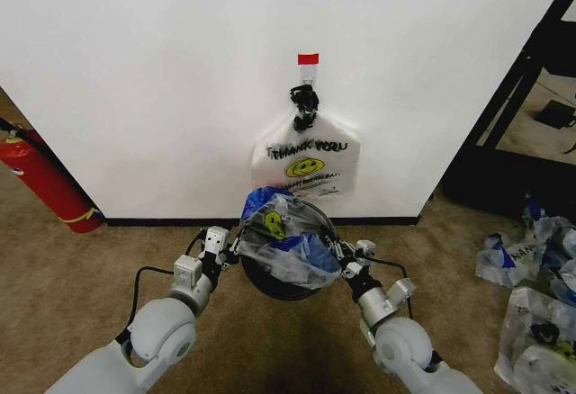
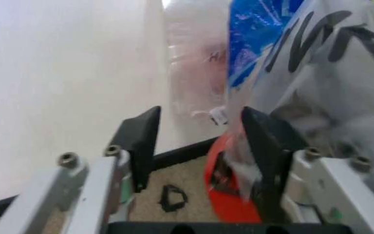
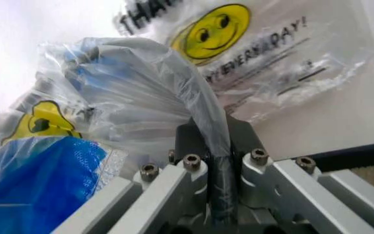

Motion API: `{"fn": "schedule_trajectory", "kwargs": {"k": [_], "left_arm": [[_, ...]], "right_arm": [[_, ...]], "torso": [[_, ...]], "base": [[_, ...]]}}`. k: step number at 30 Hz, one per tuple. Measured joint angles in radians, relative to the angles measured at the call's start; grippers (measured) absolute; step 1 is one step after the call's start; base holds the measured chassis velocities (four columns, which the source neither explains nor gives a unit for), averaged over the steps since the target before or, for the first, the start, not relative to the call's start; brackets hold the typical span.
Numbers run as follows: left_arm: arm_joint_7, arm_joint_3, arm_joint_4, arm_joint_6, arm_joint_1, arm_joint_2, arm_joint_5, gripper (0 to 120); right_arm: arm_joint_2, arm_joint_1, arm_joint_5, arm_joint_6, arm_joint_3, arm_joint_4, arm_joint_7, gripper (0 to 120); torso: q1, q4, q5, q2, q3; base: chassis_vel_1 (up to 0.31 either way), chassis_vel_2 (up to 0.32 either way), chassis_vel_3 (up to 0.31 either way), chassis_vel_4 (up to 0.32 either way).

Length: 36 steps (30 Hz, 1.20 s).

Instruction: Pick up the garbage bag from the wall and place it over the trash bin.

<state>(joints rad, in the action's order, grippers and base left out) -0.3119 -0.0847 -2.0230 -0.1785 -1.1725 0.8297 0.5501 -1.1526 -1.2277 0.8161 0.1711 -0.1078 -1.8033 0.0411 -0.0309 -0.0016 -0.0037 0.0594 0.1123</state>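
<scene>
One "THANK YOU" garbage bag (image 1: 286,237) over trash bin (image 1: 270,283).

several garbage bags (image 1: 286,243), one trash bin (image 1: 281,284)

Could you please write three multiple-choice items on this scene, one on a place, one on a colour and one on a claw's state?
1. Where does the garbage bag between the claws lie?
A. on the carpet by the fire extinguisher
B. draped over the trash bin
C. on the wall hook

2. What colour is the tape strip above the hook?
A. red
B. green
C. yellow

3. How does the right claw stand?
A. wide open, away from the bag
B. shut on nothing
C. shut on the garbage bag

Answers:
1 B: the head view shows the bag spread across the trash bin, between the two claws.
2 A: the tape strip on the wall is red.
3 C: the right wrist view shows plastic pinched between its closed fingers, while the left claw stands open at the bag's edge.
</scene>
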Motion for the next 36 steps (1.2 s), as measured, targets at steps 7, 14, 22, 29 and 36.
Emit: {"fn": "schedule_trajectory", "kwargs": {"k": [7,14,22,29,36], "left_arm": [[-0.007,-0.021,0.02,0.02,-0.014,-0.006,-0.044,80],[-0.051,-0.053,0.002,0.016,-0.062,-0.042,-0.069,99],[-0.119,-0.051,-0.277,-0.017,-0.195,-0.022,0.047,100],[0.02,0.006,-0.288,-0.05,-0.256,0.007,-0.021,100],[0.115,0.032,-0.222,-0.057,-0.207,-0.021,-0.058,96]], "right_arm": [[-0.01,0.013,-0.022,0.006,0.003,0.032,0.019,0],[-0.026,0.024,-0.063,0.024,0.003,0.057,0.032,0],[-0.044,0.004,-0.278,0.1,0.021,0.111,-0.027,0],[-0.053,0.003,-0.428,0.163,0.026,0.134,-0.092,0],[-0.051,-0.005,-0.485,0.206,0.023,0.143,-0.149,0]], "torso": [[0.0,0.0,0.0,0.0,0.0],[0.0,0.0,0.0,0.0,0.0],[0.0,-0.0001,0.0003,0.0,0.0],[0.0,0.0003,0.0,0.0,0.0],[0.0,-0.0002,0.0,0.0,0.0]], "base": [[0.0,0.0,0.0,0.0],[0.0,0.0,0.0,0.0],[0.0,0.0,0.0,0.0],[0.0,0.0,0.0,0.0],[0.0,0.0,0.0,0.0]]}}
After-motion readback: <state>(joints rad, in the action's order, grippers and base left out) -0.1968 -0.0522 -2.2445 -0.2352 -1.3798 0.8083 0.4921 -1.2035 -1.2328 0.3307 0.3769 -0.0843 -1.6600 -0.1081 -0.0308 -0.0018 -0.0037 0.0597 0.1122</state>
